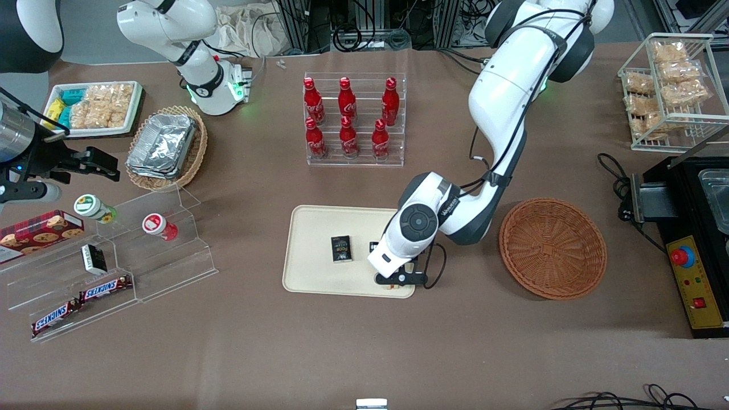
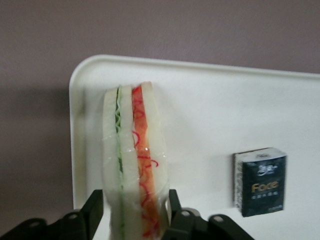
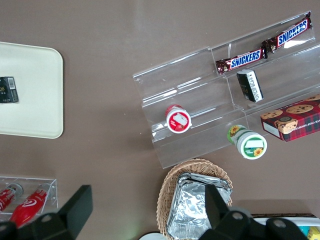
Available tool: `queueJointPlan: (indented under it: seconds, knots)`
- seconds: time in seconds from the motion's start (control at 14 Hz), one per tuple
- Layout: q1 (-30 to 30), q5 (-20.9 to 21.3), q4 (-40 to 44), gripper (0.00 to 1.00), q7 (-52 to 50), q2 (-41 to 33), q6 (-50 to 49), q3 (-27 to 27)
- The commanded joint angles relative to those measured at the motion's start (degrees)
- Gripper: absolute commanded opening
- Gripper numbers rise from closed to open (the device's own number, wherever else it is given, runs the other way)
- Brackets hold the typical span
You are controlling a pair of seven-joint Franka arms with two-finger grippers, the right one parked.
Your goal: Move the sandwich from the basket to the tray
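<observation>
The sandwich (image 2: 134,165), a wedge of white bread with green and red layers, stands on edge over the cream tray (image 2: 210,110) near one of its rounded corners. My left gripper (image 2: 134,210) is shut on it, with a black finger (image 2: 94,207) pressed to each bread face. From the front, the gripper (image 1: 398,279) hangs low over the tray (image 1: 319,228), at the corner nearest the camera on the basket's side, and the wrist hides most of the sandwich. The reddish-brown basket (image 1: 552,247) sits empty beside the tray, toward the working arm's end.
A small black box (image 1: 341,249) lies on the tray beside the gripper. A rack of red cola bottles (image 1: 353,119) stands farther from the camera. A tan basket of foil containers (image 1: 165,145) and clear snack steps (image 1: 142,256) lie toward the parked arm's end.
</observation>
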Motion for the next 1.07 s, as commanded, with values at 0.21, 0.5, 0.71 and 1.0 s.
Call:
queueJointPlan:
  seconds: [0.21, 0.5, 0.71, 1.0]
  knots:
    - [0.33, -0.77, -4.39, 1.0, -1.41, -16.84, -13.21, 6.06]
    - [0.42, -0.77, -4.56, 1.0, -0.62, -25.02, -24.75, 15.91]
    - [0.42, -0.77, -6.05, 1.0, 1.74, -28.71, -28.19, 21.37]
    - [0.42, -1.04, -22.8, 1.0, 15.17, -37.5, -21.55, 30.25]
